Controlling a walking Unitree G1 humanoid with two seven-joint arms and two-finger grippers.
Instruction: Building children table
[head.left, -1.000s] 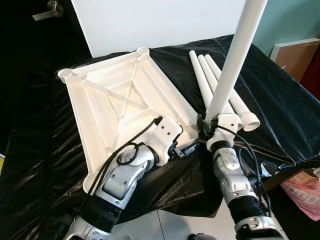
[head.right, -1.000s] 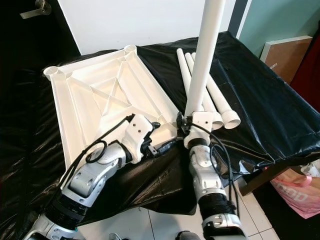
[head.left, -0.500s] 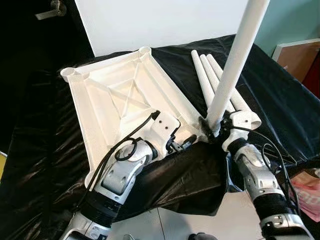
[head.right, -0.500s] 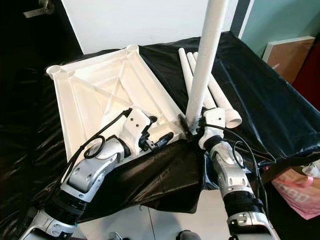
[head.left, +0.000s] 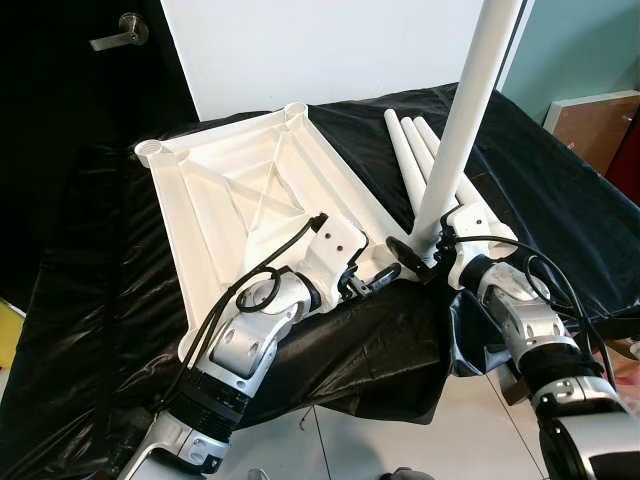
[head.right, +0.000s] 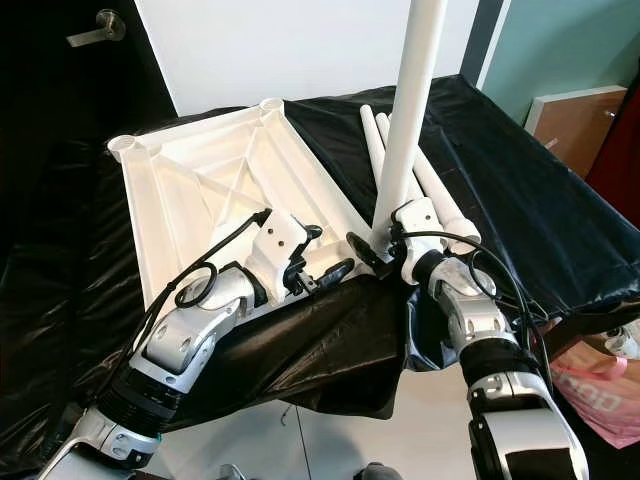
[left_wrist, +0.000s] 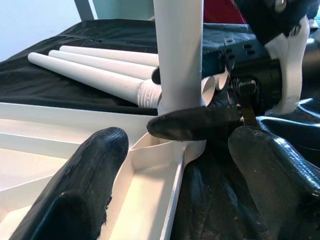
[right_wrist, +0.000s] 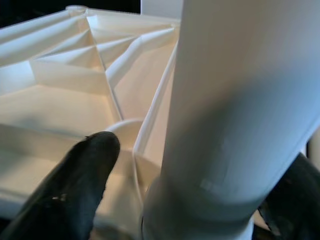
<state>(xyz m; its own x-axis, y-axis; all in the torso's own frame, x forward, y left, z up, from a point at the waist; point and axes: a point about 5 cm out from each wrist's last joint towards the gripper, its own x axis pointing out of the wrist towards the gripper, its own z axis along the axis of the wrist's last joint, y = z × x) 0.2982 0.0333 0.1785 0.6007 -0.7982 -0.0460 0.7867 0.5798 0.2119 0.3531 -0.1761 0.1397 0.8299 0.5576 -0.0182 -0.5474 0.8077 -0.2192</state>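
Directly ahead of you, a white plastic tabletop (head.left: 235, 200) lies upside down on a bench draped in black plastic sheeting (head.left: 560, 190), its ribbed underside facing up. Round leg sockets show at its far corners.

At the near right corner of the tabletop, a white leg (head.left: 462, 120) stands upright, its lower end seated in the corner socket. Your right tool (head.left: 420, 258) is at the base of this leg, its two black fingers open on either side of the tube just above the socket. In the right wrist view the leg (right_wrist: 235, 115) rises between the two fingers (right_wrist: 75, 185), with the tabletop's ribs behind it.

Your left tool (head.left: 375, 283) reaches in from the left along the tabletop's near edge, close beside the same corner. Its fingers (left_wrist: 90, 170) are spread apart and grip nothing; in the left wrist view the standing leg (left_wrist: 178, 55) and the right tool's black finger (left_wrist: 192, 122) appear between them.

Three spare legs (head.left: 425, 160) lie side by side on the black sheeting, just right of the tabletop and behind the standing leg.

Behind the bench is a white wall panel (head.left: 330, 50), with a dark door and its lever handle (head.left: 118, 32) at the far left.
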